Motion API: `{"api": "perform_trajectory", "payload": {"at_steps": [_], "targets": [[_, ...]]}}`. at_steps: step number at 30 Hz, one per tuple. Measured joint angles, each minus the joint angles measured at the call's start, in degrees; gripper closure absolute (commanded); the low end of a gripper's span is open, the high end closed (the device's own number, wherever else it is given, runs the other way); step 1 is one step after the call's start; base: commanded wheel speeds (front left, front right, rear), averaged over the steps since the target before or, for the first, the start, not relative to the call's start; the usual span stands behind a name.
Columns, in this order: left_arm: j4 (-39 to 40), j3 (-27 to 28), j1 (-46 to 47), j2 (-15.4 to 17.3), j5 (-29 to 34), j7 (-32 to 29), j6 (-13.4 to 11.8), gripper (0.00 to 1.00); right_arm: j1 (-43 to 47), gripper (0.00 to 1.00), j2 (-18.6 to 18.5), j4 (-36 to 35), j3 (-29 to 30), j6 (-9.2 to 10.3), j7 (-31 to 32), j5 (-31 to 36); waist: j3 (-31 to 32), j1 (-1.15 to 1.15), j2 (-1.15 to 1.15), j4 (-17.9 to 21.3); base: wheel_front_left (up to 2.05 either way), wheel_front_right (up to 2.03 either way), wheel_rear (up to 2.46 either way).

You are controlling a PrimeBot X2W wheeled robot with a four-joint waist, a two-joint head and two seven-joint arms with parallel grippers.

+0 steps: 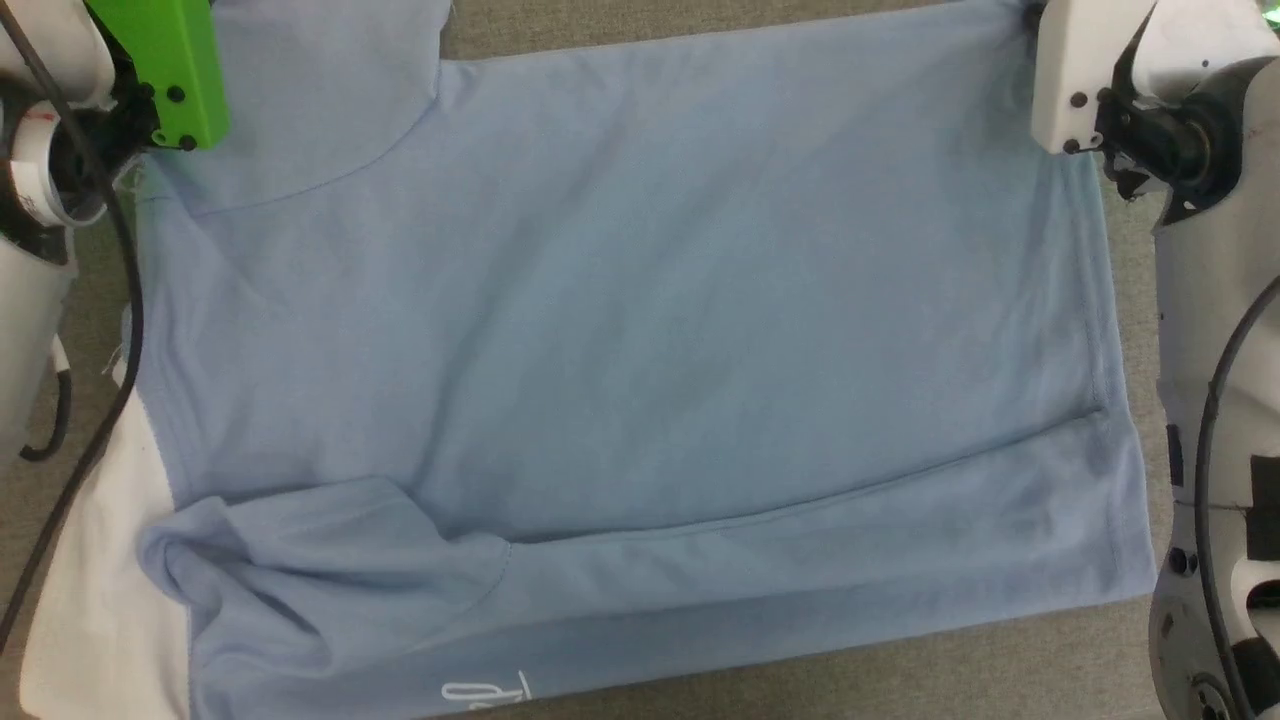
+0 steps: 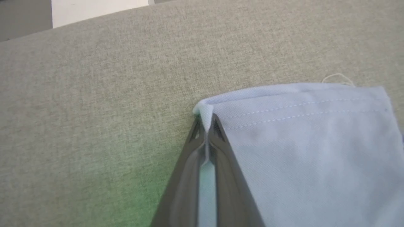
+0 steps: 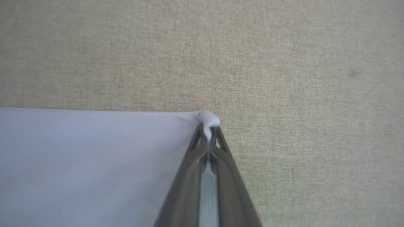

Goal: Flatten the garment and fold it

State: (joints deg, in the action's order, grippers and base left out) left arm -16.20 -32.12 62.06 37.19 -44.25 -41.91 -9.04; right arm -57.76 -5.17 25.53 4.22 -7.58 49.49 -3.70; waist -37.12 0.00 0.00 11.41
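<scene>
Light blue T-shirt (image 1: 640, 330) is lying spread on the grey woven surface (image 3: 284, 63), with its white script logo (image 1: 487, 690) and white fabric part (image 1: 90, 600) sitting at the near edge. At the far edge, the left gripper (image 2: 206, 125) is pinching a stitched corner and the right gripper (image 3: 208, 131) is pinching the opposite corner.

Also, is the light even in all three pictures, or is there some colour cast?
Head view: soft even light on the T-shirt, no glare. Left wrist view: a green cast on the grey fabric surface beside the jaws. Right wrist view: even light; jaws blur toward the bottom edge.
</scene>
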Motion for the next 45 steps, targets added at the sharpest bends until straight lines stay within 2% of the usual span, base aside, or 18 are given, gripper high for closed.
{"api": "perform_trajectory", "payload": {"at_steps": [6,10,14,17,22,30,37,45], "targets": [[-0.3,1.4,-4.8,-1.5,0.9,15.3,2.8,1.00,6.2,1.00,-0.5,-4.0,-0.6,0.00,-11.2,-2.9,3.0,0.00,0.00,-0.6,0.00,0.00,0.00],[2.1,3.1,-11.6,-1.8,0.9,25.9,4.2,1.00,13.0,1.00,-1.9,-7.4,-1.9,0.00,-20.0,-5.1,6.5,0.00,0.00,-1.3,0.00,0.00,0.00],[6.5,4.4,-20.5,-1.7,0.6,34.0,3.7,1.00,20.4,1.00,-3.6,-10.6,-2.9,0.00,-26.3,-6.9,10.8,-0.01,0.00,-2.1,0.00,0.00,0.00],[10.3,5.4,-28.1,-1.6,-0.5,37.5,2.3,1.00,25.6,1.00,-4.9,-12.4,-3.4,0.00,-28.6,-7.8,14.2,-0.01,0.00,-2.8,0.00,0.00,0.00],[16.8,6.2,-41.5,-0.6,-3.3,39.9,-0.3,1.00,33.6,1.00,-6.8,-14.7,-2.6,0.00,-28.6,-9.0,19.8,-0.01,0.00,-4.2,0.00,0.00,0.00],[22.4,5.4,-56.7,-0.6,-8.2,40.6,-2.4,1.00,42.8,1.00,-10.7,-17.0,-2.7,0.00,-22.8,-10.0,25.5,-0.01,0.00,-7.4,0.00,0.00,0.00],[22.0,3.3,-62.7,-2.0,-11.6,40.4,-1.5,1.00,47.1,1.00,-13.6,-16.0,-5.3,0.00,-17.9,-10.0,27.4,-0.01,0.00,-10.3,0.00,0.00,0.00],[15.2,0.6,-62.7,-4.2,-11.5,40.2,1.0,1.00,48.4,1.00,-12.5,-11.2,-6.9,0.00,-15.6,-9.8,27.5,-0.01,0.00,-10.9,0.00,0.00,0.00]]}}
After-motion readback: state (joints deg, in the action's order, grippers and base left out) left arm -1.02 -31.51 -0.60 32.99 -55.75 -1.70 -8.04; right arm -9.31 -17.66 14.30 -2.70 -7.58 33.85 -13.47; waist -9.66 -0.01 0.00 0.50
